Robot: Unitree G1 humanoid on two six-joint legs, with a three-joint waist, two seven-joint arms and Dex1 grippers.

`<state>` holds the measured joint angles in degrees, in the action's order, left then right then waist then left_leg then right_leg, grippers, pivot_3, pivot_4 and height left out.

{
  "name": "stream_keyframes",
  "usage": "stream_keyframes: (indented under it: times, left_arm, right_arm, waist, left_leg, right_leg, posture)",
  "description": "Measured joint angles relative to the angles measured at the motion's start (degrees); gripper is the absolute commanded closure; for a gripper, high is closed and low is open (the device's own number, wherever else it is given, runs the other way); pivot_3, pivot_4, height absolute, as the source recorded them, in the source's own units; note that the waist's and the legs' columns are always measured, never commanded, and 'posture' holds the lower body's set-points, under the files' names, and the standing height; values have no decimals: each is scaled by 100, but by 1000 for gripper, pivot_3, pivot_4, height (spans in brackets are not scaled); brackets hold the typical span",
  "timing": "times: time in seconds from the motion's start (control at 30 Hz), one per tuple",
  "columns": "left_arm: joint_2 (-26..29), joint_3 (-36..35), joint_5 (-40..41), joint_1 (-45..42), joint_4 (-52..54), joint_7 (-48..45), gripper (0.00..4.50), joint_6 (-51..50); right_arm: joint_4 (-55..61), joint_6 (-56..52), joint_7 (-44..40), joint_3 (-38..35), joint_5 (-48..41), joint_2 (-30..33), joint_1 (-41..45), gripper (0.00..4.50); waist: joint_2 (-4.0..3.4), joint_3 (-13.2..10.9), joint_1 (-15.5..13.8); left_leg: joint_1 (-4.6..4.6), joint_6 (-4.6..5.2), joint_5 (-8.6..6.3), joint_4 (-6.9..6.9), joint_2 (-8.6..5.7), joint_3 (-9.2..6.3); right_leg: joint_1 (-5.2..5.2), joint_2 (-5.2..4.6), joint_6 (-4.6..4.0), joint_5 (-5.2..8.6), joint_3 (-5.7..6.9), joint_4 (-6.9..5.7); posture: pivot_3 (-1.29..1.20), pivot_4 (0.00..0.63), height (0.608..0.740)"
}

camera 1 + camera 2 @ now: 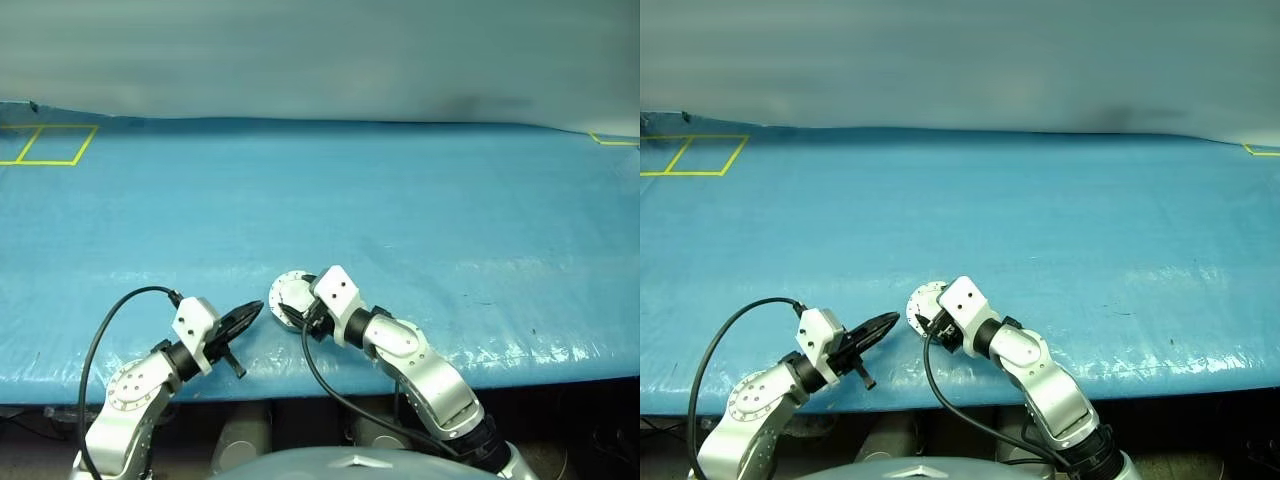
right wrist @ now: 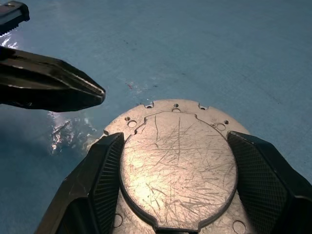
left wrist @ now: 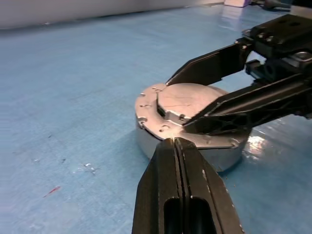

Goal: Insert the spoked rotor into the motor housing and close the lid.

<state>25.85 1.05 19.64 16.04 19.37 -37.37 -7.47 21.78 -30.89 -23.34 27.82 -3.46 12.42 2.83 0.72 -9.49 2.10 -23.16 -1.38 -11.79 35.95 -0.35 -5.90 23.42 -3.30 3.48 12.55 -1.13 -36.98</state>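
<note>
Head-camera views, left and right eye: a blue sheet-covered table (image 1: 420, 220) spans the scene, with yellow tape lines (image 1: 50, 145) marking squares at its far left corner. Near the front edge, the motor housing (image 1: 290, 293) rests on the table as a small round silver-grey can, partly covered by the right gripper (image 1: 296, 312), whose arm reaches in from the lower right. The left gripper (image 1: 255, 311) lies just to the left of the housing, its black fingers pressed together into a single point aimed at the can. Left wrist view: the closed fingers (image 3: 183, 165) of the left gripper come to the housing's flanged rim (image 3: 146, 105), the tip at or just short of its edge; contact cannot be told. This view also gives the can's side wall and the right gripper's two fingers (image 3: 214, 61) spread across it, one on either side. Right wrist view: the lid (image 2: 178, 165) lies shut on the housing, its plain grey outer face covered with fine scratches, and a ring of small holes edges the flange around it. The right gripper's ribbed pads (image 2: 109, 180) stand apart and bracket the lid on both flanks, lying against its sides. The left gripper's closed tip (image 2: 92, 92) appears here beside the housing, apart from the flange.
</note>
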Motion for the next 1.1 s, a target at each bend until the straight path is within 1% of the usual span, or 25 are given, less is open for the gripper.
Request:
stream_keyframes:
  times: [0.07,0.2,0.27,0.37,0.43,0.57,0.77,0.9,1.0,1.1]
  left_arm:
    - [32,-121,288,-238,149,158,4500,-549]
    - [179,-489,1136,-883,369,445,4500,-1922]
    - [362,-552,1651,-1335,350,509,4500,-2839]
    - [522,-548,1977,-1879,225,649,4500,-3788]
    - [585,-526,2149,-2172,52,610,4500,-4203]
    - [587,-456,2233,-2528,-139,499,4500,-4578]
    - [594,-393,2152,-2778,-284,453,4500,-4631]
    - [625,-390,2130,-2748,-297,326,4500,-4600]
    - [628,-392,2132,-2632,-292,242,4500,-4588]
    - [640,-394,2133,-2543,-283,219,4500,-4584]
  right_arm:
    - [2,-17,-6,-9,-2,-12,2,1461]
    - [-7,-52,-18,-11,0,-42,18,1461]
    - [-12,-55,-21,-16,3,-47,20,1461]
    - [-46,-55,-28,-10,6,-66,35,1461]
    - [-50,-50,-31,-8,6,-72,33,1461]
    - [-50,-47,-43,-8,6,-82,28,1461]
    - [-52,-2,-52,54,90,31,48,1461]
    - [58,-426,-124,-27,-52,1,140,1461]
    - [159,-950,-130,-217,-270,-158,197,1461]
    - [205,-1235,-135,-162,-244,-41,382,1461]
  waist:
    - [0,0,-2]
    - [2,3,10]
    - [6,3,7]
    - [6,3,21]
    - [5,3,32]
    - [6,3,36]
    - [6,3,34]
    - [6,3,28]
    - [7,4,21]
    - [7,4,3]
  left_leg:
    - [1,0,0,-1,-1,-1]
    - [5,0,0,-1,0,-2]
    - [11,0,0,-2,1,-6]
    - [29,0,0,-2,1,-7]
    - [31,0,0,-5,1,-7]
    - [32,-2,-1,-9,1,-8]
    - [33,-3,-1,-10,1,-6]
    - [33,-3,-1,-13,1,-7]
    - [33,-4,-2,-18,1,-8]
    - [34,-4,-2,-19,0,-7]
  right_leg:
    - [-2,0,0,0,0,0]
    - [-25,4,1,0,0,-5]
    - [-31,8,0,0,3,-3]
    - [-52,10,0,1,2,-1]
    - [-55,10,-1,1,2,0]
    - [-54,11,-2,2,2,1]
    - [-55,9,-3,2,0,3]
    - [-54,9,-4,3,0,5]
    - [-53,8,-7,4,0,5]
    - [-52,6,-7,5,0,8]
  posture:
    - [0,150,740]
    - [0,150,740]
    - [0,150,740]
    - [0,150,740]
    - [0,150,740]
    - [0,150,740]
    - [0,150,740]
    - [0,150,740]
    - [0,150,740]
    - [0,150,740]
